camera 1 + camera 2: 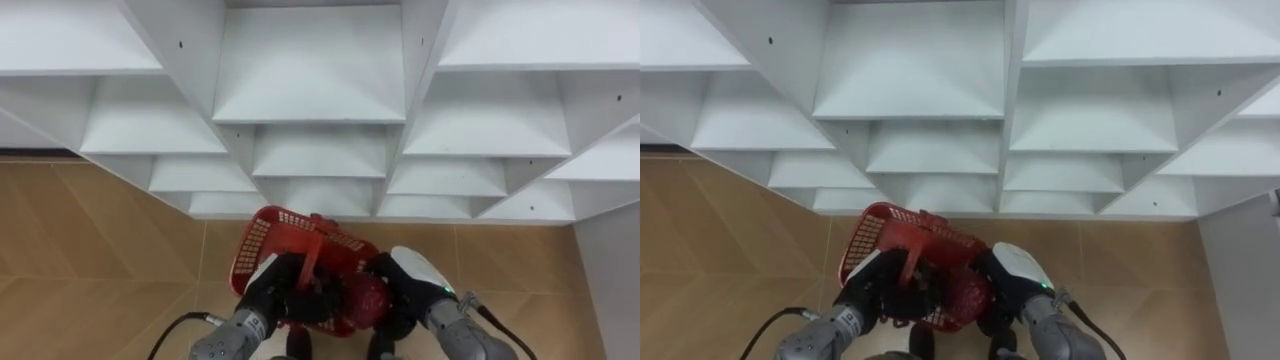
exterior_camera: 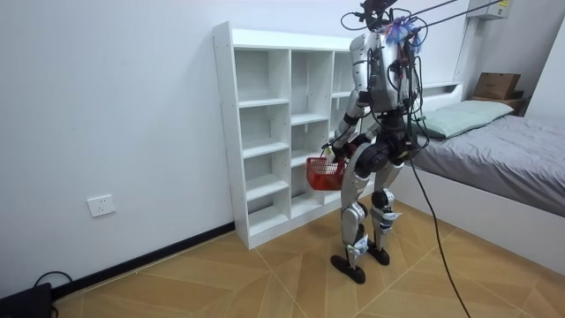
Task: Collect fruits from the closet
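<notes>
I hold a red plastic basket (image 1: 268, 240) low in front of me, before the white closet shelves (image 1: 310, 75). My left hand (image 1: 268, 292) is curled round the basket's handle (image 1: 312, 248). My right hand (image 1: 412, 272) reaches into the basket's right side, its dark fingers closed beside a round red fruit (image 1: 366, 298). In the right eye view the basket (image 1: 872, 235), the left hand (image 1: 872, 283), the right hand (image 1: 1012, 268) and the fruit (image 1: 966, 292) show the same. The room view has me standing upright facing the shelf unit (image 2: 265, 132) with the basket (image 2: 323, 173) at hip height.
The shelf compartments in view hold nothing. Wooden floor (image 1: 90, 260) lies below the shelves. A white wall panel (image 1: 610, 280) stands at the right. In the room view a bed (image 2: 503, 172) stands behind me, and a wall socket (image 2: 101, 206) sits low on the room view's left.
</notes>
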